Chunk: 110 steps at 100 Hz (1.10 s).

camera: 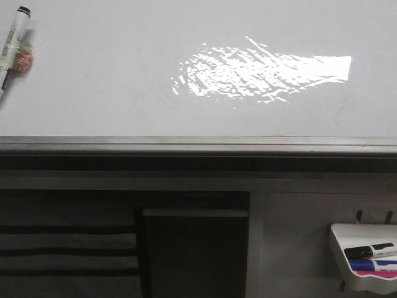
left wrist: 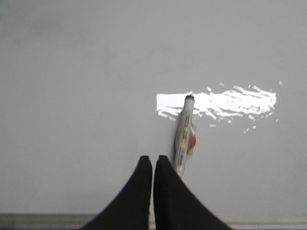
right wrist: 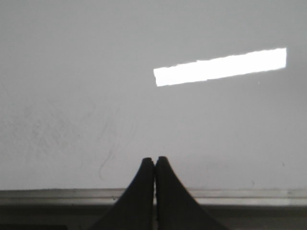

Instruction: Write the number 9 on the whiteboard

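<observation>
The whiteboard (camera: 124, 81) fills the upper front view, with its silver edge strip (camera: 198, 144) along the near side. No number 9 shows on it. A faint thin grey trace (right wrist: 106, 160) shows on the board in the right wrist view. A white marker with a black cap (camera: 11, 46) lies loose on the board at the far left. In the left wrist view the marker (left wrist: 183, 134) lies just beyond my left gripper (left wrist: 153, 158), which is shut and empty. My right gripper (right wrist: 154, 159) is shut and empty over the board's near edge. Neither gripper shows in the front view.
A small white tray (camera: 347, 233) with a black marker (camera: 370, 251) and coloured ones hangs below the board at the right. A bright glare patch (camera: 260, 74) lies on the board's middle right. Dark shelving sits under the edge strip.
</observation>
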Tool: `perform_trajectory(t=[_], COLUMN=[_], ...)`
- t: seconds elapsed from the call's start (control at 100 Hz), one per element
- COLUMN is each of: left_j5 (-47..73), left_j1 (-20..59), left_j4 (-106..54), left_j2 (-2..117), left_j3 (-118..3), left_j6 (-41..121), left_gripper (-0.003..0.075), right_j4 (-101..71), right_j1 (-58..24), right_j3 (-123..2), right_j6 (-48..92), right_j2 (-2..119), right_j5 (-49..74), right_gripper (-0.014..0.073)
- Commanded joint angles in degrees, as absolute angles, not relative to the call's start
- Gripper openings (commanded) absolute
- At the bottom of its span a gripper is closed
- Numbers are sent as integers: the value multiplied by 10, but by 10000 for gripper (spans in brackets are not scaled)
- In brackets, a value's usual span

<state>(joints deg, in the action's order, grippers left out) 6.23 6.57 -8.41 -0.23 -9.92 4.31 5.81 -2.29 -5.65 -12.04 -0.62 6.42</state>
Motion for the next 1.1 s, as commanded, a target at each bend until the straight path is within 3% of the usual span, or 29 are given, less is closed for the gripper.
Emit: perform_trajectory(t=[0.0,0.37,1.09], left_j5=[70,289,280], left_j1=[63,63,65], left_j4=[-91,-89,-89], left_j2=[23,230,312], left_j3=[-182,-420,-427], left_j6=[40,40,40], left_gripper=[-20,-20,-20], right_j4=[88,139,139], right_j1=[-19,-19,-19], right_j3=[-122,-320,-327], right_j6=[-115,-115,-115], right_j2=[7,171,209], right_j5=[63,271,273], right_gripper=[-72,-72,-72])
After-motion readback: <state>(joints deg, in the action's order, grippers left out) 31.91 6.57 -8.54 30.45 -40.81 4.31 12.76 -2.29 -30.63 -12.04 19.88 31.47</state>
